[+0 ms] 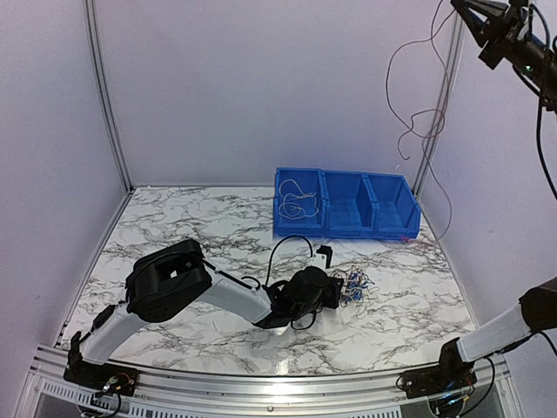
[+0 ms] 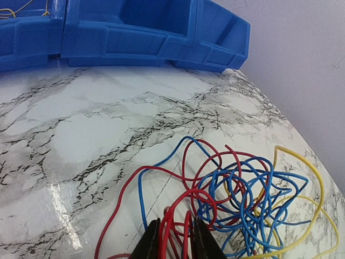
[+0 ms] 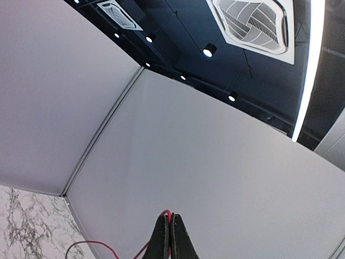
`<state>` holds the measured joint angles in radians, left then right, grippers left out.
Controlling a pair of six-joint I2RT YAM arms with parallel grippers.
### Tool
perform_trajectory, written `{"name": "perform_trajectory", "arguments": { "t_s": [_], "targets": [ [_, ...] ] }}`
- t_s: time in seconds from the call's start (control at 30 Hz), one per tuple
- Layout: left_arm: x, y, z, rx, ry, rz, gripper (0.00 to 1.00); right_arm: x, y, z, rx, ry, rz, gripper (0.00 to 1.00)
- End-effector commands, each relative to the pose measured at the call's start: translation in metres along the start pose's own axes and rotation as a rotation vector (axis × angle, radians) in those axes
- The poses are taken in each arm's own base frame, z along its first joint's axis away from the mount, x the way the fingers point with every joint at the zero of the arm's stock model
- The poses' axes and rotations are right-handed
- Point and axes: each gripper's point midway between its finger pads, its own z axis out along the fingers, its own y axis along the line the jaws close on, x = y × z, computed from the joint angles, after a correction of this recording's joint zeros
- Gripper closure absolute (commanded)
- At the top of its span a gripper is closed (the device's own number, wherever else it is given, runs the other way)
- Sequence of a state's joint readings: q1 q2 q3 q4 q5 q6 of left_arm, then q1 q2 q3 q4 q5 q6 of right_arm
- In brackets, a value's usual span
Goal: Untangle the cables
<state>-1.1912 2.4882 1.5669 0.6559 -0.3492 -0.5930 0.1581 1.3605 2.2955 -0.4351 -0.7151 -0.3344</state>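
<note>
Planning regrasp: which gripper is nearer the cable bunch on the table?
Left. Left gripper at the cable bunch, red strands between its fingers; right gripper up high, pinching a red wire.

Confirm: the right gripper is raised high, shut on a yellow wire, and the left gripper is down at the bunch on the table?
Wrong colour. The right wrist view shows the right gripper shut on a red wire, not yellow. The rest holds: it is raised high, and the left gripper is down at the bunch on the table.
</note>
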Motion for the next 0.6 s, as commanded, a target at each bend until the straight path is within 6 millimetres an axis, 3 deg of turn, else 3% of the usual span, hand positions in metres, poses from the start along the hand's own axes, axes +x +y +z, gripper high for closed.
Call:
{"name": "perform_trajectory", "arguments": {
  "t_s": [0.0,0.33,0.57],
  "targets": [
    [0.026,0.029,-0.014,-0.098,0.108,0.085,0.74,0.038,-0.011,0.004,0.072,0.086,0.01,1.0],
    [-0.02,0.01,-0.041,-0.066,0.048,0.052,0.5,0.104,-0.011,0.008,0.126,0.207,0.024,1.0],
    [-0.04,0.006,-0.061,-0.054,0.027,0.029,0.44,0.147,-0.016,0.023,0.14,0.242,0.041,1.0]
  ]
}}
